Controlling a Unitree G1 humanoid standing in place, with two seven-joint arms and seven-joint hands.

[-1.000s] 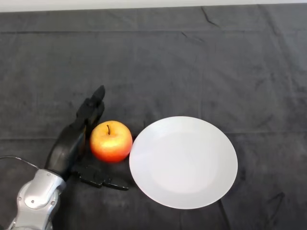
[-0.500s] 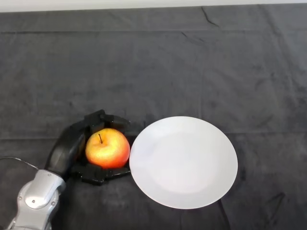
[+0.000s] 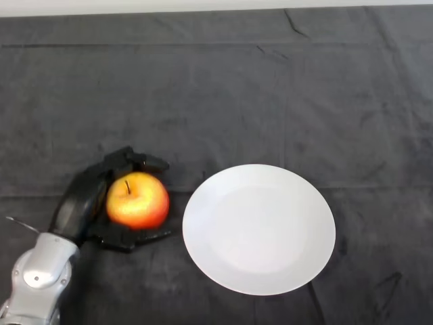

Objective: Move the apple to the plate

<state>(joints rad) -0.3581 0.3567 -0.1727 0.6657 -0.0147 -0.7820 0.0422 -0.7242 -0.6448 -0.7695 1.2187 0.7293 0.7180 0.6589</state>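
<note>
Apple (image 3: 137,201) sat gripped in my left hand (image 3: 82,202), fingers (image 3: 139,161) curled around it, stem tilted toward them; plate (image 3: 259,229) lay just beyond.

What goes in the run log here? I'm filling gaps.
left hand: shut on apple | apple: left of plate, apart | plate: bare

surface: worktop (image 3: 284,88) under a dark grey cloth (image 3: 203,101) filling nearly the whole view | cloth: faint creases, small wrinkles near the far edge | far edge: thin pale strip (image 3: 135,5) along the top | light: even, soft shadows
</note>
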